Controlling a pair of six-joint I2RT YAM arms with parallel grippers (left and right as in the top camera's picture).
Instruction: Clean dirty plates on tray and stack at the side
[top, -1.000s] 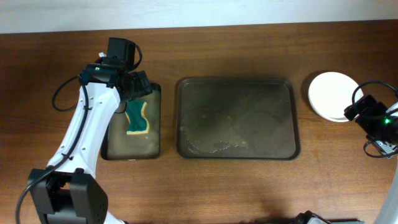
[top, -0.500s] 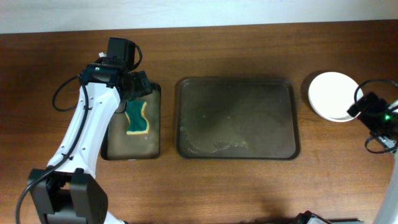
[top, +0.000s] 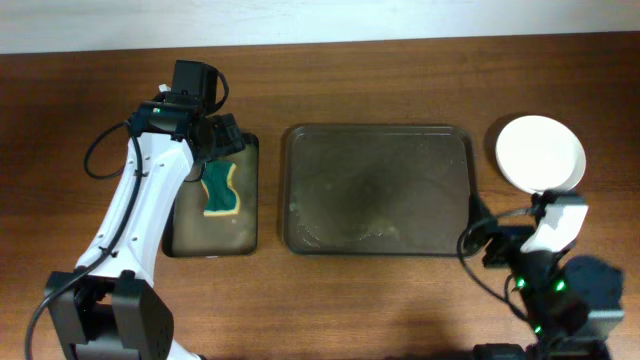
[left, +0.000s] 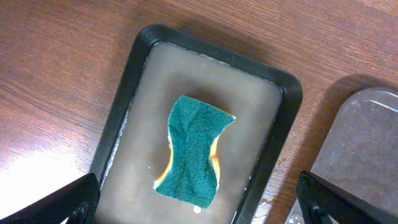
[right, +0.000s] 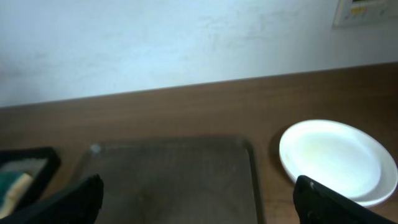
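Observation:
The white plates (top: 540, 153) lie stacked on the table at the far right, outside the tray; I cannot tell how many there are. They also show in the right wrist view (right: 336, 158). The dark brown tray (top: 380, 190) in the middle holds no plates, only wet smears, and also shows in the right wrist view (right: 168, 174). My right gripper (top: 495, 243) is open and empty near the tray's front right corner, its fingers wide apart in its wrist view (right: 199, 205). My left gripper (top: 222, 140) is open and empty above the sponge, as its wrist view (left: 199, 208) shows.
A green and yellow sponge (top: 220, 190) lies in a small black tray (top: 170, 235) of cloudy water, left of the brown tray. It also shows in the left wrist view (left: 194, 152). A wall runs along the table's far edge.
My right arm has swung from the right edge beside the plates to the table's front, near the tray's front right corner. The left arm has not moved.

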